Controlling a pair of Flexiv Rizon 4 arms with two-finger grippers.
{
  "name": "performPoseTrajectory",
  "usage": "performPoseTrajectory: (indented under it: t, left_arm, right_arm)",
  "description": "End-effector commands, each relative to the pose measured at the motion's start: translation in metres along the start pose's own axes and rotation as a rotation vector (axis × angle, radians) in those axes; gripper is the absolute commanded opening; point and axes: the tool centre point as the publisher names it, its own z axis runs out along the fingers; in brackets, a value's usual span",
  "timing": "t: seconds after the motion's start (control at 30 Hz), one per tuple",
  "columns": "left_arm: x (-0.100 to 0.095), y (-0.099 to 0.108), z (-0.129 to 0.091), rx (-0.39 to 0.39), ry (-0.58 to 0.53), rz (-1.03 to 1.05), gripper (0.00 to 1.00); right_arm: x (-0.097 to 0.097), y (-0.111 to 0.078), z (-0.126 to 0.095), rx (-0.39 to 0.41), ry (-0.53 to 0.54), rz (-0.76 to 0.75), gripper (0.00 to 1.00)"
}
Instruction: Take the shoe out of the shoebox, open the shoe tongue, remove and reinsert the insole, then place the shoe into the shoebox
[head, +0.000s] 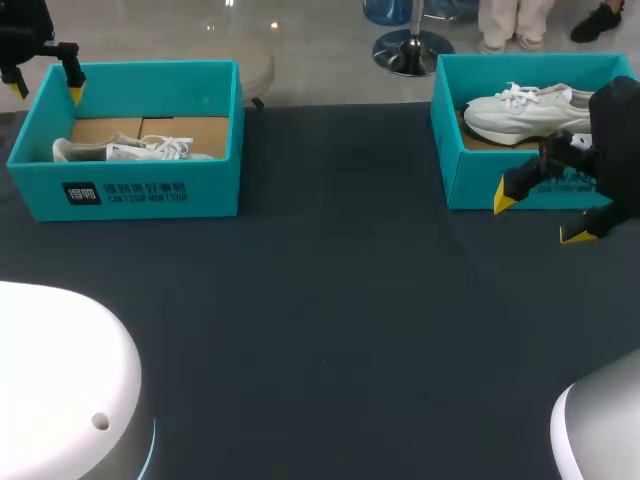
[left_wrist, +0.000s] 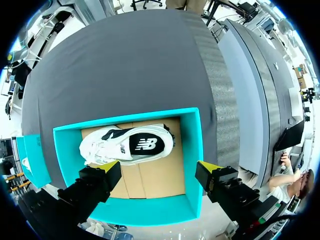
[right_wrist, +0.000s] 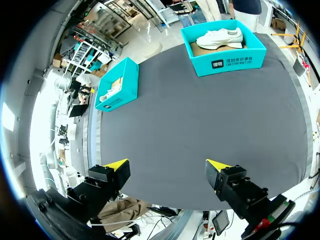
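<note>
A white shoe (left_wrist: 125, 146) stands upright in the teal left shoebox (left_wrist: 198, 150), directly under the left gripper (left_wrist: 159, 169), whose released jaws hang above it. The shoe's long axis runs along the line between the fingertips, not across it. The right gripper (right_wrist: 167, 166), jaws also spread and empty, hangs well back over the dark tabletop (right_wrist: 200, 130), so the left arm looks nearer. Two shoes, two shoeboxes: the second shoe (right_wrist: 220, 37) stands upright in the right shoebox (right_wrist: 227, 62).

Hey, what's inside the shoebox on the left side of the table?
One white shoe lies on the brown cardboard floor of the shoebox. Whatever is beneath the shoe is covered.
</note>
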Motion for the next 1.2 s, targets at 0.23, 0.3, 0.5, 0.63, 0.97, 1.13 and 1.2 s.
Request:
performPoseTrajectory:
  t: [0.23, 0.3, 0.5, 0.63, 0.97, 1.13, 1.2]
  left_arm:
    - [0.001, 0.0, 0.0, 0.001, 0.001, 0.001, 1.0]
    - [0.001, 0.0, 0.0, 0.001, 0.001, 0.001, 1.0]
    - [0.001, 0.0, 0.0, 0.001, 0.001, 0.001, 1.0]
    - [0.001, 0.0, 0.0, 0.001, 0.001, 0.001, 1.0]
    - [0.001, 0.0, 0.0, 0.001, 0.001, 0.001, 1.0]
    - [0.001, 0.0, 0.0, 0.001, 0.001, 0.001, 1.0]
    - [0.001, 0.0, 0.0, 0.001, 0.001, 0.001, 1.0]
  right_arm:
    - [-0.034, 0.091, 0.01, 0.086, -0.177, -0.034, 1.0]
    - [-0.042, 0.115, 0.014, 0.103, -0.193, -0.05, 1.0]
    - [-0.065, 0.195, 0.036, 0.136, -0.315, -0.057, 1.0]
    - [-0.082, 0.249, 0.053, 0.141, -0.408, -0.053, 1.0]
    - [-0.12, 0.318, 0.075, 0.178, -0.523, -0.061, 1.0]
    - [-0.136, 0.333, 0.077, 0.262, -0.569, -0.11, 1.0]
    - [-0.137, 0.333, 0.076, 0.271, -0.564, -0.112, 1.0]
